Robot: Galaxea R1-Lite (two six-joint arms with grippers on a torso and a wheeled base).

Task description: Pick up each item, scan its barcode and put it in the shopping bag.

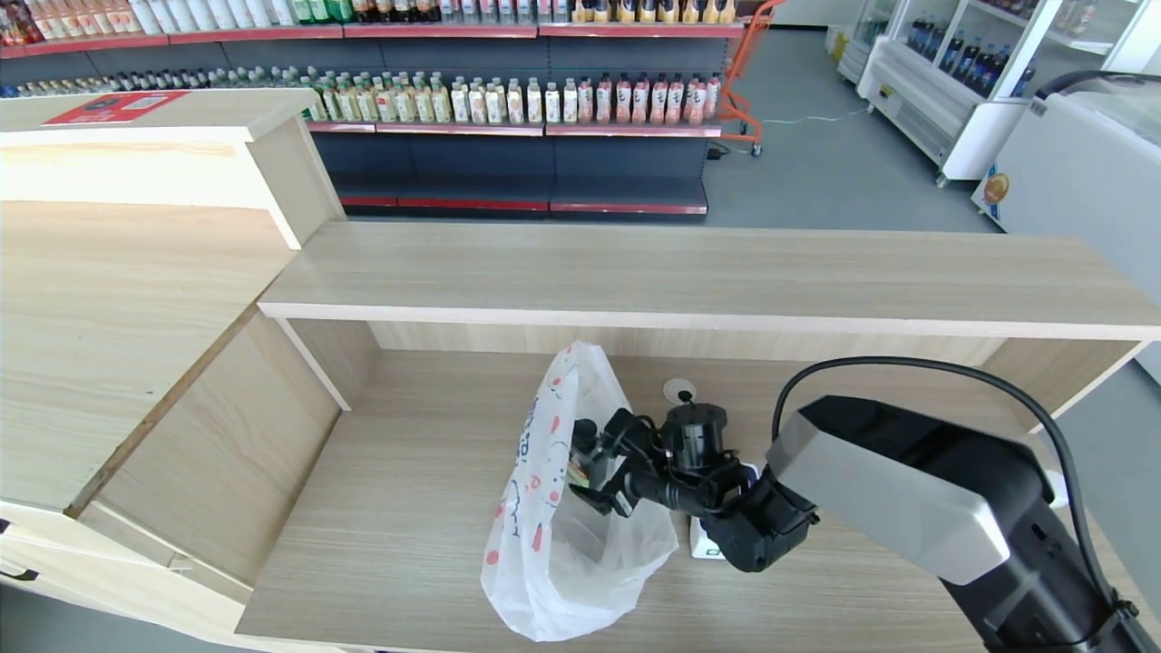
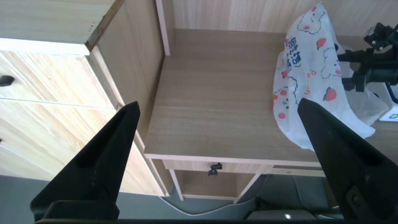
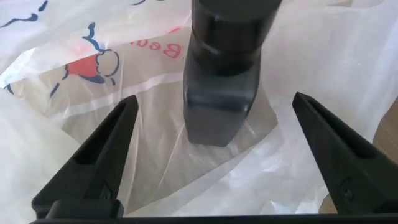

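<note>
Wooden counter, shopping bag, shelves behind

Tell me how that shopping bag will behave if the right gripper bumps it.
Probably floppy: the shopping bag is thin, wrinkled, see-through film that sags on the counter. Likely light, so it would slide or crumple rather than resist. The dark item resting on its film may anchor it slightly.
</note>
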